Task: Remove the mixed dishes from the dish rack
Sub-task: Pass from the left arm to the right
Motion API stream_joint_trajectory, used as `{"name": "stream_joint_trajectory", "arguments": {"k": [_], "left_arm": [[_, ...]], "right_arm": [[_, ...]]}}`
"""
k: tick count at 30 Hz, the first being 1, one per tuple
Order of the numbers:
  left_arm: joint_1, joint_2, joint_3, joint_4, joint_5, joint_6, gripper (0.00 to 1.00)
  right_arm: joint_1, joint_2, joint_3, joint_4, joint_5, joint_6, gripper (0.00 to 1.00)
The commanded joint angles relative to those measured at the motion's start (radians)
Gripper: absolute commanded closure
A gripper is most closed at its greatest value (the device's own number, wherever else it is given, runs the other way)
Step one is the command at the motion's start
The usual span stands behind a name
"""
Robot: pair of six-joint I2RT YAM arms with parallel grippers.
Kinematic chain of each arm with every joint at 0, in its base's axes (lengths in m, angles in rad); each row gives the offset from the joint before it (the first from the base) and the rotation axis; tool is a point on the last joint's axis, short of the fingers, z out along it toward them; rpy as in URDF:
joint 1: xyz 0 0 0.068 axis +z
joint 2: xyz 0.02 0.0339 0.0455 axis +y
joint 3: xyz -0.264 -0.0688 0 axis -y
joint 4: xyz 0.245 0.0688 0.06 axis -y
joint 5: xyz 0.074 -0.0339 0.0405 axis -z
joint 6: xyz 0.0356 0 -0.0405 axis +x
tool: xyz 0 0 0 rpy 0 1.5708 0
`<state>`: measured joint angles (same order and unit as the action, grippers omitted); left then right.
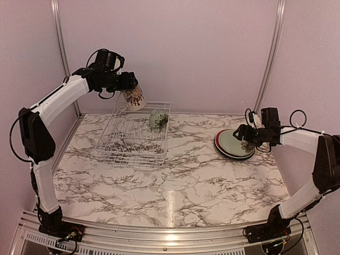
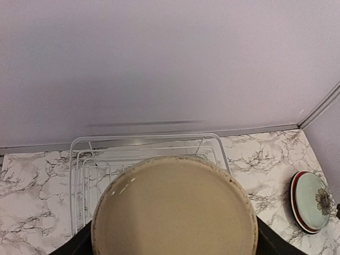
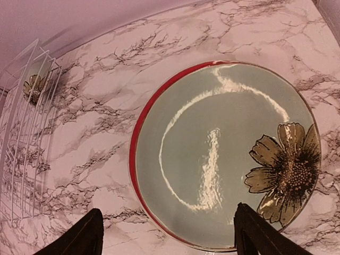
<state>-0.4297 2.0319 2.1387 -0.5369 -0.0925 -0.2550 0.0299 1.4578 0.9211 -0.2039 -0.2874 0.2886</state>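
Observation:
My left gripper is shut on the cream floral mug and holds it in the air above the back left corner of the white wire dish rack. In the left wrist view the mug's base fills the lower frame between dark fingers. A small pale green bowl leans inside the rack's back right part. At the right, the pale green plate with a flower mark lies on a red-rimmed plate. My right gripper hangs open just over that stack, holding nothing.
The marble tabletop spreads between the rack and the plates. Pale walls with metal corner posts close in the back and sides. The rack and the bowl show at the left edge of the right wrist view.

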Motion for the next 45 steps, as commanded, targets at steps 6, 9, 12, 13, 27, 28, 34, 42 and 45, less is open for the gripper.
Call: {"name": "stream_joint_trajectory", "arguments": {"k": [6,9,12,13,27,28,34,42,45], "left_arm": [[0.001,-0.307,-0.424,0.607,0.457,-0.432,1.00],[0.000,-0.331,-0.577,0.908,0.558,-0.682,1.00],[-0.001,-0.318,-0.685,1.213,0.621,-0.938,1.00],[0.000,-0.311,-0.709,1.297,0.627,-1.016,1.00],[-0.102,-0.285,-1.108,2.091,0.452,-1.493,1.00],[-0.115,-0.274,-1.117,2.115,0.452,-1.505,1.00],[-0.166,-0.220,-1.146,2.262,0.412,-1.545,1.00],[-0.172,-0.231,-1.192,2.267,0.407,-1.491,1.00],[-0.152,-0.253,-1.218,2.243,0.414,-1.465,1.00]], "right_arm": [[0.199,-0.035,0.067,0.072,0.031,0.028,0.17],[0.309,-0.059,0.082,0.146,0.032,0.030,0.15],[0.416,-0.061,0.100,0.249,0.030,0.035,0.14],[0.450,-0.059,0.108,0.282,0.030,0.034,0.14],[0.696,0.080,0.088,0.787,-0.021,0.130,0.13],[0.696,0.087,0.081,0.831,-0.032,0.159,0.14],[0.715,0.173,0.103,0.858,-0.069,0.219,0.18],[0.717,0.123,0.030,0.832,-0.027,0.216,0.16],[0.717,0.035,-0.001,0.714,0.062,0.168,0.06]]}}
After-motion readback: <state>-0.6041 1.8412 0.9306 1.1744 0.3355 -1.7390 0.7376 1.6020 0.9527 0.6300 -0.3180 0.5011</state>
